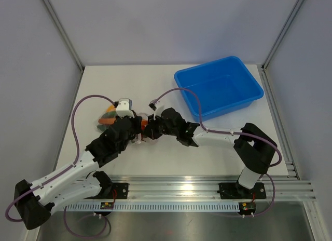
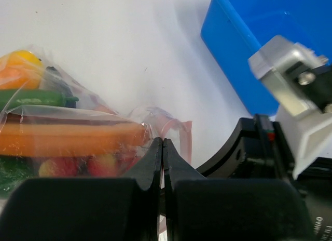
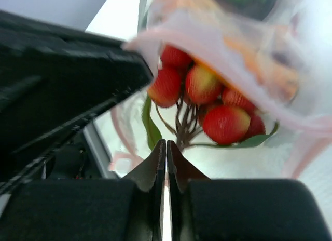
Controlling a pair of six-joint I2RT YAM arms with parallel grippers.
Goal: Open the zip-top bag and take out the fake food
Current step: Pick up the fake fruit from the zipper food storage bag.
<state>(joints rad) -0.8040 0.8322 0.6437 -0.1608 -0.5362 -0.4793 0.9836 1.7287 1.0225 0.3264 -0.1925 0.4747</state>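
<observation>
The zip-top bag (image 1: 108,119) lies left of the table's middle, clear and crinkled, with fake food inside. My left gripper (image 1: 140,132) is shut on the bag's pinkish zip edge; in the left wrist view its jaws (image 2: 164,143) pinch the strip, and the bag (image 2: 78,114) shows an orange piece (image 2: 67,138), a green one and red-yellow ones. My right gripper (image 1: 150,129) meets it from the right. Its jaws (image 3: 166,144) are shut but empty at the open mouth of the bag (image 3: 244,59), just below a cluster of red tomatoes (image 3: 220,122) on a stem.
A blue bin (image 1: 249,98) stands at the back right and also fills the upper right of the left wrist view (image 2: 244,28). The left arm's black body (image 3: 62,69) crowds the right wrist view. A rail runs along the table's near edge.
</observation>
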